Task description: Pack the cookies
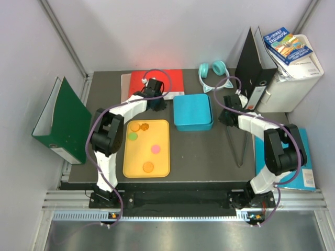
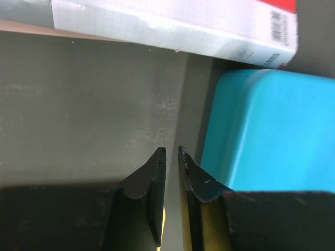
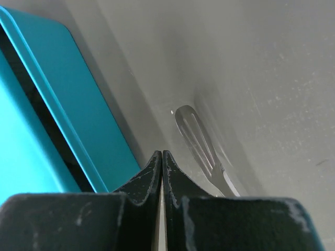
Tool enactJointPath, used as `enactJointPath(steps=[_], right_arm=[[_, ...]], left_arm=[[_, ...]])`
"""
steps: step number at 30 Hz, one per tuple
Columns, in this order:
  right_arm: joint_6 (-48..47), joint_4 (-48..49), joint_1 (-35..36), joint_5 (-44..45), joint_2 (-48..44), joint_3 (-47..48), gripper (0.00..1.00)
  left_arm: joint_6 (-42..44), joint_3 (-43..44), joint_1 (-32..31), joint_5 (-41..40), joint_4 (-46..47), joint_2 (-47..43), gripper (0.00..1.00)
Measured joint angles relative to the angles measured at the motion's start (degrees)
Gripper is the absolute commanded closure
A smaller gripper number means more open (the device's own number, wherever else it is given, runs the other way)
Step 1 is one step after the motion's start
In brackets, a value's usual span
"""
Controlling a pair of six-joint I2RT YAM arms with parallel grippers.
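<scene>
Clenched empty, my right gripper (image 3: 161, 152) sits right of the blue box (image 1: 192, 110); my left gripper (image 2: 170, 151), barely parted, empty, at its left. Cookies (image 1: 155, 149) lie on the tray (image 1: 136, 157), left of the box, nearest my left gripper.

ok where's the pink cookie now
In the top view, the pink cookie lies on the yellow tray, left of centre, just beyond the nearest orange cookie.

Bright even light, soft shadows, wrist views perhaps slightly blurred.
</scene>
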Motion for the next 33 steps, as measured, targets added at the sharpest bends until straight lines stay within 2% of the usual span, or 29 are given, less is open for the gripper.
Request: enactJointPath(steps=[8, 22, 33], right_arm=[[0.0, 3.17, -0.02, -3.23, 1.97, 0.04, 1.0], [0.55, 8.74, -0.04, -9.75, 4.9, -0.07, 1.0], [0.59, 11.58, -0.61, -12.31, 5.2, -0.57, 1.0]], left_arm=[[-0.59, -0.44, 0.0, 2.4, 0.68, 1.44, 0.8], [-3.5, -3.93, 0.0, 14.12, 9.6, 3.41, 0.79], [-5.99, -4.9, 0.52, 18.4, 14.25, 3.41, 0.79]])
